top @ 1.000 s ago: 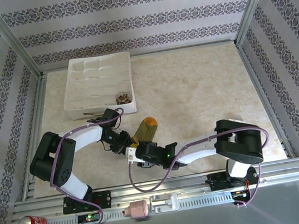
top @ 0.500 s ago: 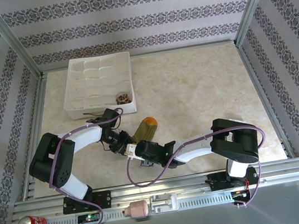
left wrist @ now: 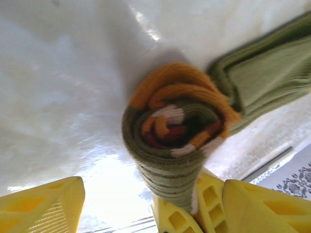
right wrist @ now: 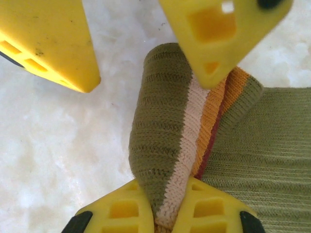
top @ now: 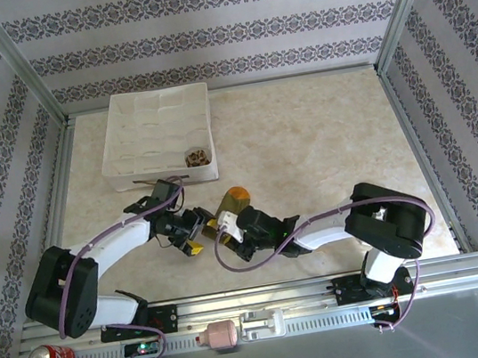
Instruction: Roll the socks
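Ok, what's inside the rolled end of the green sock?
The left wrist view looks into the rolled green sock: orange, white and dark red layers spiral inside the olive wrap. Those layers cover its core, and the right gripper, shut on it, hides the lower end.

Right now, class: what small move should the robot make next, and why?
Probably turn the roll further along the olive-green sock: the right fingers are shut on the roll, the left fingers stand open, and a flat length lies unrolled.
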`<act>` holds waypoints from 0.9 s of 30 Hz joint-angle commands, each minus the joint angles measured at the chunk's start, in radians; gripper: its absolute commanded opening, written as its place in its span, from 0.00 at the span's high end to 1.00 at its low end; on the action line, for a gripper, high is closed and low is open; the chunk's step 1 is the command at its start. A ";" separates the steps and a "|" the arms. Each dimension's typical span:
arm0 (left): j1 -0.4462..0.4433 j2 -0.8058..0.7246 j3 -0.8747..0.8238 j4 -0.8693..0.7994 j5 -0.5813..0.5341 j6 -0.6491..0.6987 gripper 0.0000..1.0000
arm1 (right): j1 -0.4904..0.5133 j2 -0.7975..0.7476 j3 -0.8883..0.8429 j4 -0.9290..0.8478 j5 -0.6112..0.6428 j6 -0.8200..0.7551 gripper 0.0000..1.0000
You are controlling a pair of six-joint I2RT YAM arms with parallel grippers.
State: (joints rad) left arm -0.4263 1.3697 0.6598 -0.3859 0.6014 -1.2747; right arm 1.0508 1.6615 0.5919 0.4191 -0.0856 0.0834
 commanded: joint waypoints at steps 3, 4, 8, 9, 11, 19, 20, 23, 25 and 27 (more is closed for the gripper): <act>-0.009 -0.014 -0.056 0.130 0.013 -0.024 0.32 | -0.070 0.106 -0.092 -0.148 -0.172 0.128 1.00; -0.009 -0.013 -0.062 0.141 0.011 -0.022 0.33 | -0.082 0.115 -0.093 -0.144 -0.197 0.136 1.00; -0.008 0.034 -0.066 0.209 0.017 -0.008 0.39 | -0.105 0.149 -0.103 -0.123 -0.263 0.162 1.00; -0.010 0.055 -0.062 0.235 0.022 -0.007 0.40 | -0.110 0.158 -0.106 -0.114 -0.272 0.170 1.00; -0.012 0.100 -0.042 0.242 0.025 0.019 0.43 | -0.118 0.172 -0.113 -0.095 -0.294 0.182 1.00; -0.020 0.253 -0.006 0.162 0.021 0.149 0.66 | -0.177 0.219 -0.081 -0.095 -0.337 0.181 1.00; -0.021 0.263 -0.009 0.125 0.011 0.162 0.76 | -0.183 0.220 -0.066 -0.115 -0.331 0.163 1.00; -0.021 0.255 -0.040 0.053 0.000 0.155 1.00 | -0.188 0.213 -0.002 -0.203 -0.278 0.081 1.00; -0.022 0.217 -0.064 -0.014 -0.013 0.127 1.00 | -0.183 0.186 0.044 -0.246 -0.250 0.007 1.00; -0.029 0.172 -0.070 -0.091 -0.037 0.088 1.00 | -0.163 0.112 0.052 -0.248 -0.197 -0.075 0.83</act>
State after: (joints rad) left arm -0.4244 1.5364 0.6559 -0.2321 0.6441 -1.1641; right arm 0.8757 1.7554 0.6552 0.4416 -0.4671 0.1417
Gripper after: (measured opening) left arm 0.093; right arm 0.132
